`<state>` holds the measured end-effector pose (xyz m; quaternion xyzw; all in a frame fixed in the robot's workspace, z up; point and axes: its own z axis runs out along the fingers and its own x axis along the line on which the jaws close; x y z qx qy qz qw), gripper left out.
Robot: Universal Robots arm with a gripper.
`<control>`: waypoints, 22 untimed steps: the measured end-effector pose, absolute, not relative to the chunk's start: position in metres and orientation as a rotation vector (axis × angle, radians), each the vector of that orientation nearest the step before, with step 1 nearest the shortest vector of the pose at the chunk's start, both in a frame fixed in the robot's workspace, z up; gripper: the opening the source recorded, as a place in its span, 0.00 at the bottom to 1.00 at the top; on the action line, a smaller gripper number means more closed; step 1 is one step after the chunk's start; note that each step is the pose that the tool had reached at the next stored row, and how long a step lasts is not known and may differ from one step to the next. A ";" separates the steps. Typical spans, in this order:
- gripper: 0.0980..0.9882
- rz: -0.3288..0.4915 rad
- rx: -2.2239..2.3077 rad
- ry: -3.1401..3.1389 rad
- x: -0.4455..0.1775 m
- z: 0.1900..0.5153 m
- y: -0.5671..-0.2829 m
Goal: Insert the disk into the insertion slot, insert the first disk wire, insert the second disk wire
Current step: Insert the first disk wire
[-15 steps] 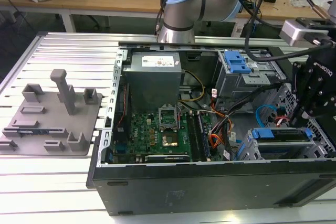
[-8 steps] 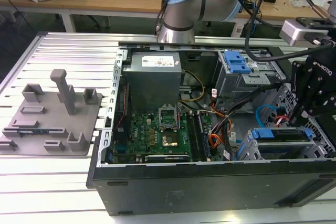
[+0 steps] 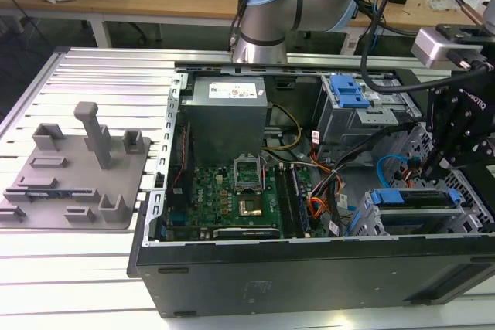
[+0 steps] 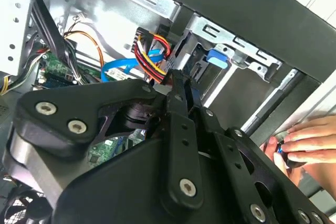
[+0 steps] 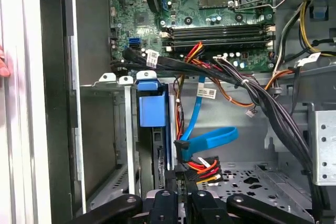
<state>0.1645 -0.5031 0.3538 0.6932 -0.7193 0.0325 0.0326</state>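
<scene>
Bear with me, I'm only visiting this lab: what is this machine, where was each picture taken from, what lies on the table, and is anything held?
It is a robot arm with a black hand at its end, working inside an open computer case. The exterior view comes from a camera off the arm; both wrist views come from cameras riding on the arm, looking past the hand into the case. The case rests on a ribbed metal table, beside a grey plate of plastic holders. The disk, in its blue frame, sits in the insertion slot. The hand is right by red, yellow and black wires and a blue cable; whether it grips anything I cannot tell. A person's fingers show at the case's outer side.
</scene>
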 end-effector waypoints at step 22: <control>0.08 0.102 2.143 -2.205 0.166 0.353 -0.514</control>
